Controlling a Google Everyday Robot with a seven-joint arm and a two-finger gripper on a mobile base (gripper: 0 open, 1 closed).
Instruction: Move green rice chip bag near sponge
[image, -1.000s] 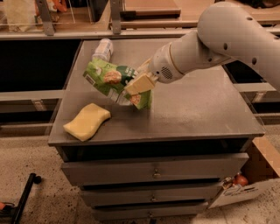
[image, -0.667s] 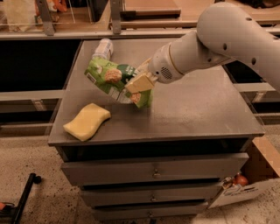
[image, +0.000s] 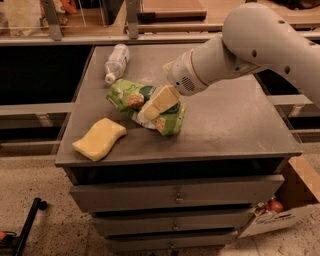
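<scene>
Camera view centre: gripper (image: 154, 106) open just above green rice chip bag (image: 131, 97); you risk crinkly film slipping short of sponge (image: 100, 138).

A grey table (image: 225, 125) with drawers beneath carried a pale yellow sponge (image: 100, 138), flat near its front left corner, and a clear plastic bottle (image: 116, 61) on its side near the back left edge. Between them, the open gripper (image: 159, 102) was just above the crumpled green rice chip bag (image: 127, 97), which lay on the tabletop.
</scene>
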